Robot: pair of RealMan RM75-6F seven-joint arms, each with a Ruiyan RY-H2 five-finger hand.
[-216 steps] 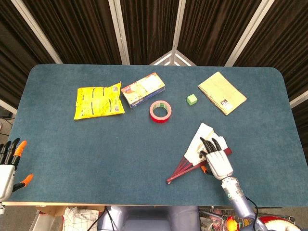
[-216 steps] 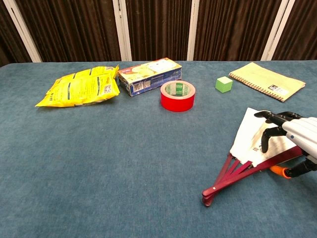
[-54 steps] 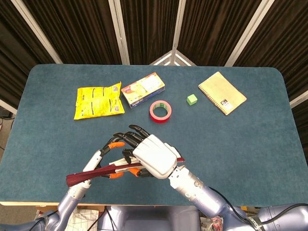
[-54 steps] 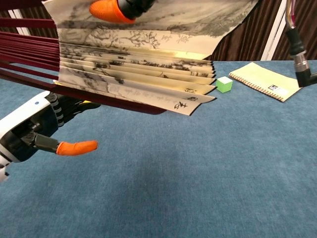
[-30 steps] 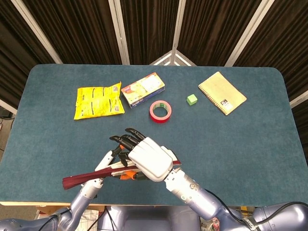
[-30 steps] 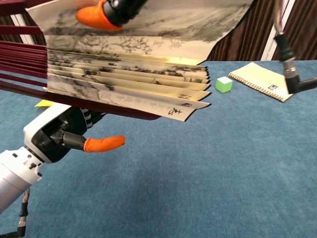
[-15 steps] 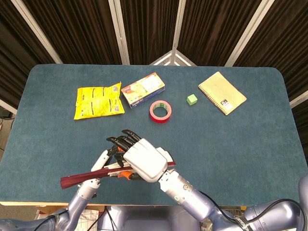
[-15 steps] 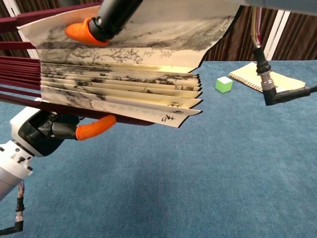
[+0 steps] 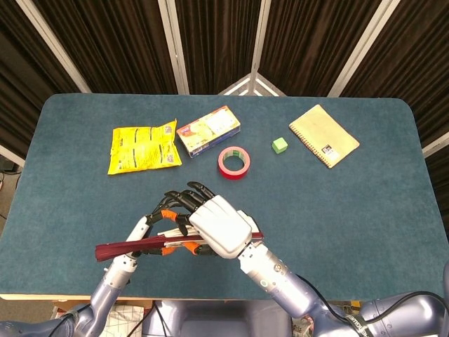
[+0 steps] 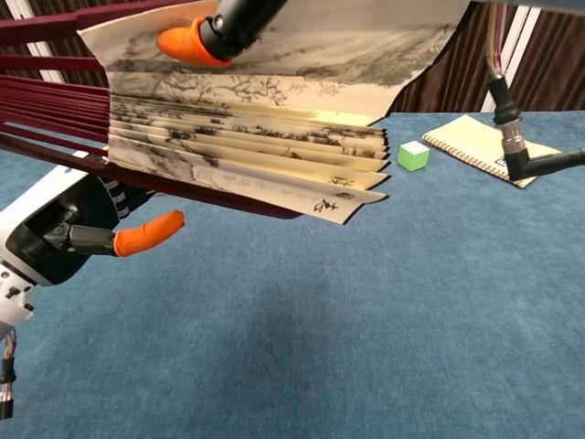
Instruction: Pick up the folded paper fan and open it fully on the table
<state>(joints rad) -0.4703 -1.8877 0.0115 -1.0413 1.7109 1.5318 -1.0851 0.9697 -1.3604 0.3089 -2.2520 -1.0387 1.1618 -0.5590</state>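
The paper fan [image 10: 256, 119], with dark red ribs and ink-painted cream pleats, hangs partly spread above the table, close to the chest camera. In the head view its ribs [image 9: 126, 247] stick out left from under my right hand, over my left wrist. My right hand [image 9: 219, 226] grips the fan from above, an orange fingertip [image 10: 183, 43] pressing its top leaf. My left hand [image 9: 151, 228] holds the lower ribs from the left side, and shows as a white palm with an orange fingertip [image 10: 146, 234] under the fan in the chest view.
At the back lie a yellow snack bag [image 9: 144, 147], a printed box [image 9: 208, 130], a red tape roll [image 9: 233, 162], a green cube [image 9: 280, 145] and a yellow spiral notebook [image 9: 324, 135]. Blue cloth covers the table [image 9: 365, 210].
Since 7.2 s ago the fan left the table's right side and now hangs in both hands at front centre. Over the last second the hands and fan shifted slightly; the spread looks the same.
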